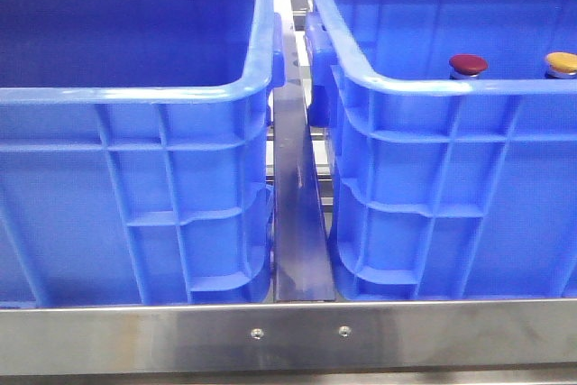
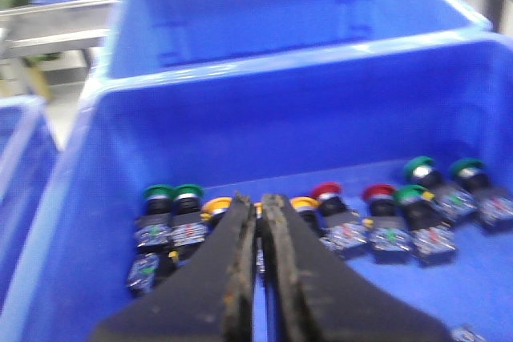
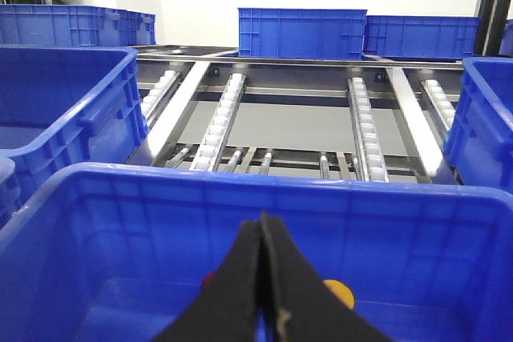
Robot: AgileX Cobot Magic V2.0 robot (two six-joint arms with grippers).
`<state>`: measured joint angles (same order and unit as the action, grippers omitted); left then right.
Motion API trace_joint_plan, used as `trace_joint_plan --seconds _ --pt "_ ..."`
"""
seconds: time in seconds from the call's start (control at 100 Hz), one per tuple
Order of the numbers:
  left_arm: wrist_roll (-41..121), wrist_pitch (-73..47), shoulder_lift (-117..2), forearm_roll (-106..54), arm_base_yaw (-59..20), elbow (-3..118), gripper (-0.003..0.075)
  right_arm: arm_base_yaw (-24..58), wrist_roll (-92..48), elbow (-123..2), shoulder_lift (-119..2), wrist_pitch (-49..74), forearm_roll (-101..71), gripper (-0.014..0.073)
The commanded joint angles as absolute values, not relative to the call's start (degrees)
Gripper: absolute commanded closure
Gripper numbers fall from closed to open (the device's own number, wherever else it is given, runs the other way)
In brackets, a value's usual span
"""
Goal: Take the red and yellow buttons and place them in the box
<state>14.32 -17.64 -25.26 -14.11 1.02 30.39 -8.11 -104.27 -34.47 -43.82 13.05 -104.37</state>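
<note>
In the front view the box (image 1: 451, 87), the right-hand blue crate, holds a dark red button (image 1: 468, 64) and a yellow button (image 1: 561, 62) that peek over its near rim. The right wrist view shows the same red button (image 3: 208, 280) and yellow button (image 3: 340, 292) on that crate's floor, half hidden behind my shut right gripper (image 3: 264, 218). My left gripper (image 2: 258, 198) hangs shut, with only a thin slit between its fingers, over another crate (image 2: 240, 118) holding a row of red buttons (image 2: 326, 191) and yellow buttons (image 2: 304, 203). Neither gripper shows in the front view.
Green-capped buttons (image 2: 159, 192) lie in the same row as the red and yellow ones. The left crate (image 1: 135, 87) stands beside the box across a steel rail (image 1: 293, 223). Roller tracks (image 3: 365, 118) and more blue crates (image 3: 303, 32) lie beyond.
</note>
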Motion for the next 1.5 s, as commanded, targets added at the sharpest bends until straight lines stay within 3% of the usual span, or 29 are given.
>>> trace_joint_plan --seconds 0.0,0.29,0.68,1.49 --pt "3.73 -8.88 -23.16 -6.11 0.25 28.86 0.0739 -8.30 -104.50 -36.00 -43.61 15.00 -108.18 0.0662" --pt "0.57 1.68 -13.29 0.33 0.25 15.08 0.0739 -8.30 -104.50 -36.00 -43.61 15.00 -108.18 0.0662" --pt "0.57 2.30 2.37 0.33 0.25 2.36 0.0739 -8.30 -104.50 -36.00 -43.61 15.00 -108.18 0.0662" --pt "0.00 7.87 2.12 1.21 0.25 -2.53 0.0739 -8.30 -104.50 -36.00 -43.61 15.00 -108.18 0.0662"
